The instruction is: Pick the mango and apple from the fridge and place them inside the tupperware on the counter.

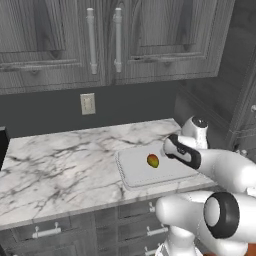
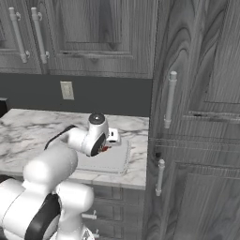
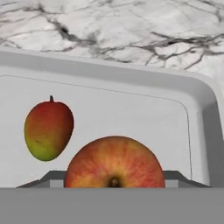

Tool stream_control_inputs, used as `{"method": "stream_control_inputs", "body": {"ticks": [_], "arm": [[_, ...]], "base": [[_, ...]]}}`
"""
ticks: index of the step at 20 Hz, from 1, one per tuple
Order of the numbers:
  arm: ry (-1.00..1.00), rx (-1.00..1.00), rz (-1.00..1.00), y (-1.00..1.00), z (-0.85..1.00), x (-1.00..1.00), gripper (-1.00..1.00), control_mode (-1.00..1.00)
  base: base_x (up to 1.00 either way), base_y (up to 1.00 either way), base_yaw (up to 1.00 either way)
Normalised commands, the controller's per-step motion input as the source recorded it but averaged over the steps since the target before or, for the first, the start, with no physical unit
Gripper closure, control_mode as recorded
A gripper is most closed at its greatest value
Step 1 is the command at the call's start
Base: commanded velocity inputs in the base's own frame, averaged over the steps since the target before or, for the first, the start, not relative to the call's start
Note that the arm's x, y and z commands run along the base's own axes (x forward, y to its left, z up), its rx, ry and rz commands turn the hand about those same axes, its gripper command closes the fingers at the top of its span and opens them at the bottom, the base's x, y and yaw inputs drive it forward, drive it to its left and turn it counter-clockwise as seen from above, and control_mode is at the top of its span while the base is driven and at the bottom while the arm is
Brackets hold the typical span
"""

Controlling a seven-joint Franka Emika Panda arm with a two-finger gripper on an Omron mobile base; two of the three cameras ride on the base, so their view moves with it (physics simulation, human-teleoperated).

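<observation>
The pale tupperware lies on the marble counter near its right end. Inside it, the yellow-green, red-blushed mango rests on the floor, left of centre in the hand view. My gripper hangs low over the tupperware's right part, shut on the red apple. The apple sits between the two fingertips, stem end toward the camera. The fridge is out of view.
Dark wood-grain upper cabinets with bar handles hang over the counter. A wall outlet sits on the dark backsplash. Tall cabinet doors stand right of the counter end. Drawers run below the slab.
</observation>
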Motion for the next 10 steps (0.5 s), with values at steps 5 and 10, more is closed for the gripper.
{"method": "stream_control_inputs", "body": {"ticks": [5,10], "arm": [[0.0,0.0,0.0,-0.04,-0.37,0.44,1.0,-1.0],[0.0,0.0,0.0,0.0,-0.28,0.3,1.0,-1.0]], "base": [[0.0,0.0,0.0],[0.0,0.0,0.0]]}}
